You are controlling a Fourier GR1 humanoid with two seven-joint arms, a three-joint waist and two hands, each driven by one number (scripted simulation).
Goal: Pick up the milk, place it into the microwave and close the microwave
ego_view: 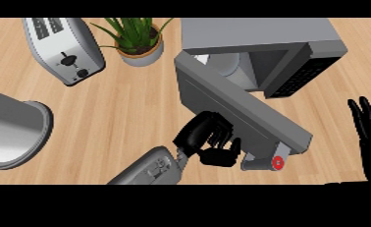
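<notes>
My left hand (pixel 208 140) presses against the outer face of the open microwave door (pixel 243 110), fingers curled and holding nothing, while my right hand (pixel 359 123) rests open at the right edge. The milk (pixel 233 69) seems already inside the microwave (pixel 272 49), though I can't be sure; closing remains.

You will find no readable text here. The microwave (pixel 290 44) and the toaster (pixel 65 49) show no legible labels.

Toaster (pixel 64 49) left of plant (pixel 138 39); microwave (pixel 268 49) right of it.
</notes>
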